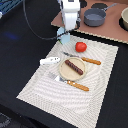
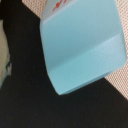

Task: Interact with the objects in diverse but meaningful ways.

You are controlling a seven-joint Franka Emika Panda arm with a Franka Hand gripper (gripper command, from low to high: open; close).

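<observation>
My gripper hangs over the far corner of the placemat, shut on the light blue carton, which tilts beneath it. In the wrist view the carton fills most of the frame and the fingers are hidden. The round red tomato sits on the mat towards the exterior view's right of the gripper. A dark brown sausage lies on a small beige plate at the mat's middle. The white elongated piece rests near the mat's edge at the exterior view's left.
An orange-handled knife and fork flank the plate. A grey pot and a bowl stand on the brown board behind the mat. Black cloth surrounds the mat.
</observation>
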